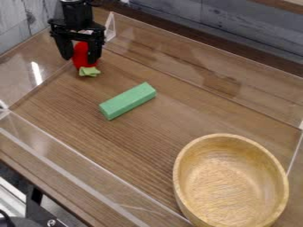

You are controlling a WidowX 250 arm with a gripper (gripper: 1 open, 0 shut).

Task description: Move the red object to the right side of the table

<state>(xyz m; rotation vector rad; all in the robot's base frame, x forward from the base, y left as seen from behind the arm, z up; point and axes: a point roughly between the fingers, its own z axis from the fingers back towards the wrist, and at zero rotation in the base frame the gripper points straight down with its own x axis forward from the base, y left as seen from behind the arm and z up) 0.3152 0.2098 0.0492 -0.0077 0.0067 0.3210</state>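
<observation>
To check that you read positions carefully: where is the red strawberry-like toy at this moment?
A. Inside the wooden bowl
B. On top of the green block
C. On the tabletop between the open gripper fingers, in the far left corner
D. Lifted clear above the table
C: the red strawberry-like toy sits on the table in the far left corner, with the open gripper straddling it, away from the green block and wooden bowl.

hidden: red object (81, 58) partly behind jaws | cut off: arm at top edge | unclear: contact
</observation>
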